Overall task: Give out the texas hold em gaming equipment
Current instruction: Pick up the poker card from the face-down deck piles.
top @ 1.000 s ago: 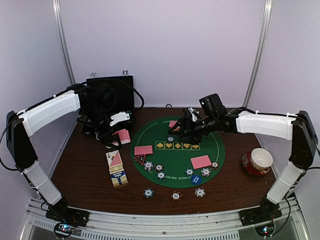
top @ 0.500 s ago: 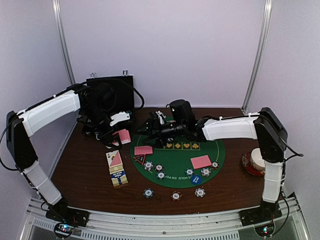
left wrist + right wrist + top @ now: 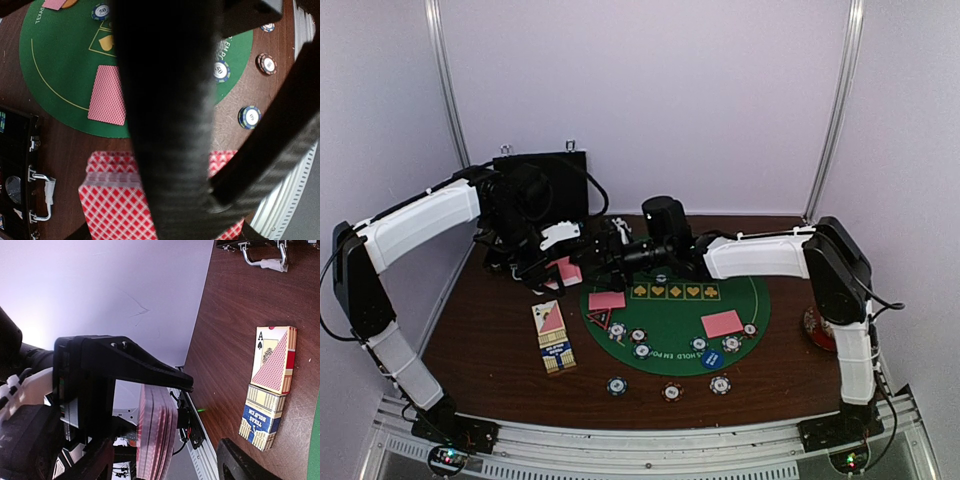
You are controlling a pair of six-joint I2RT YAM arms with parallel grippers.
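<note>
Dealing step: left fingers (image 3: 130, 365) clenched on the deck (image 3: 156, 432), held over the desk (image 3: 480, 340) just left of the mat (image 3: 670, 335), with right fingers (image 3: 245, 462) spread either side of it; next, presumably, these must pinch off just one and carry it away.

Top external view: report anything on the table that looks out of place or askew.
Three poker chips lie off the green mat, in a row on the bare table near the front edge, while the other chips sit on the felt, so they look stray. Nothing appears spilled or damaged.
</note>
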